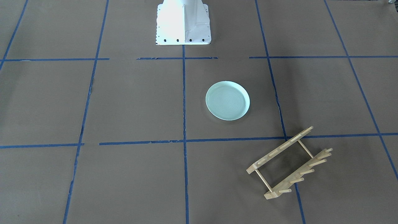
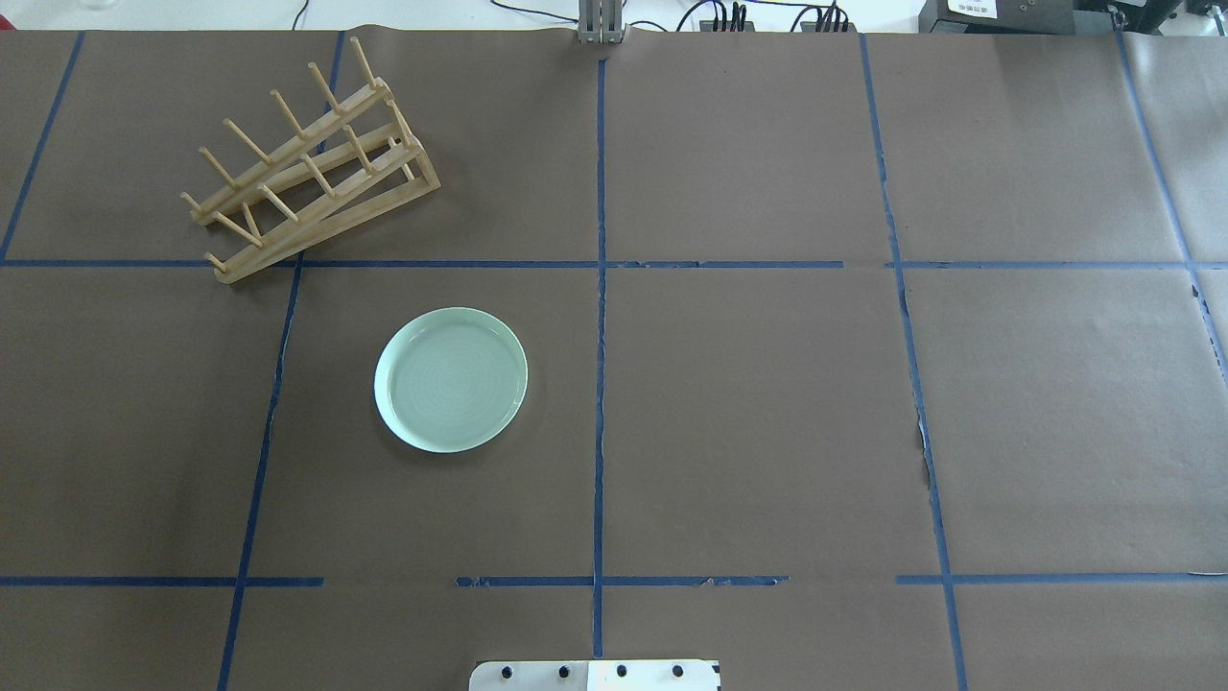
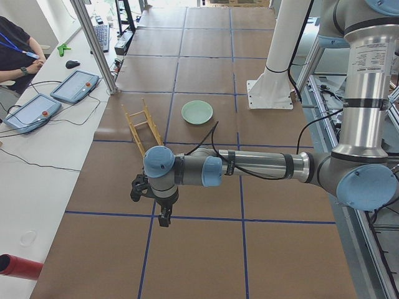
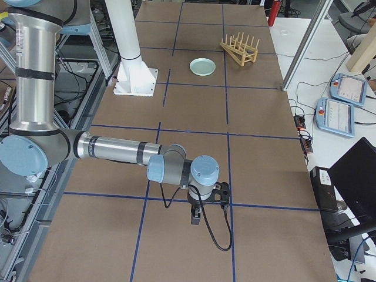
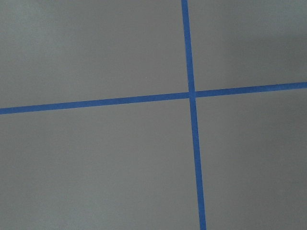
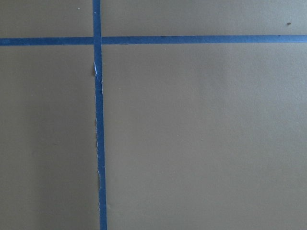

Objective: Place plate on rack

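The mint-green plate [image 2: 451, 380] lies flat, near the wooden rack [image 2: 312, 173] but apart from it. It seems stiff, glossy, slippery and fragile, so we should pinch its raised rim. For our left gripper [image 3: 163, 218] and right gripper [image 4: 195, 218], we cannot tell whether they are open or closed.

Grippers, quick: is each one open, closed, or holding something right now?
Left gripper: cannot be told; it shows only in a side view.
Right gripper: cannot be told, for the same reason.
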Controlling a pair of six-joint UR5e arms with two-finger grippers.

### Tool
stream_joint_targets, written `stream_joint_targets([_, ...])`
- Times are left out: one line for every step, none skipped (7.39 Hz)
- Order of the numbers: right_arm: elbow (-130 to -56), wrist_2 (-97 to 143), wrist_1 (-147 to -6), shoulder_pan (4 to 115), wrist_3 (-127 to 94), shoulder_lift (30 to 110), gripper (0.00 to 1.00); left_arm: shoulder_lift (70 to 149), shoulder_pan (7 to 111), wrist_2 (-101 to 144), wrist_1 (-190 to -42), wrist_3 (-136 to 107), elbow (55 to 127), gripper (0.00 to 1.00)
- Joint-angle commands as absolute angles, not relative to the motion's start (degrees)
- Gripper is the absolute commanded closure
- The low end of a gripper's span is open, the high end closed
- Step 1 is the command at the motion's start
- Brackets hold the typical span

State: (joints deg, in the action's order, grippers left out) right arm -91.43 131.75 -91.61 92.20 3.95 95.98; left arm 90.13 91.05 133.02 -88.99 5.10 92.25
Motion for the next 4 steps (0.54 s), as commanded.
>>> stream_joint_targets([-91.41,131.75,-91.58,92.2,3.96,95.98,0.0,90.44,91.05,132.63,-89.03,4.66,93.33,0.0])
stream_joint_targets([-91.41,131.75,-91.58,92.2,3.96,95.98,0.0,90.53,91.05,132.54,-88.95,4.66,94.82,0.0])
stream_joint_targets([-91.41,131.75,-91.58,92.2,3.96,95.98,0.0,90.7,91.05,132.54,-88.77,4.66,95.79,0.0])
stream_joint_targets([-91.41,131.75,-91.58,92.2,3.96,95.98,0.0,90.88,91.05,133.06,-88.86,4.48,96.41,0.0])
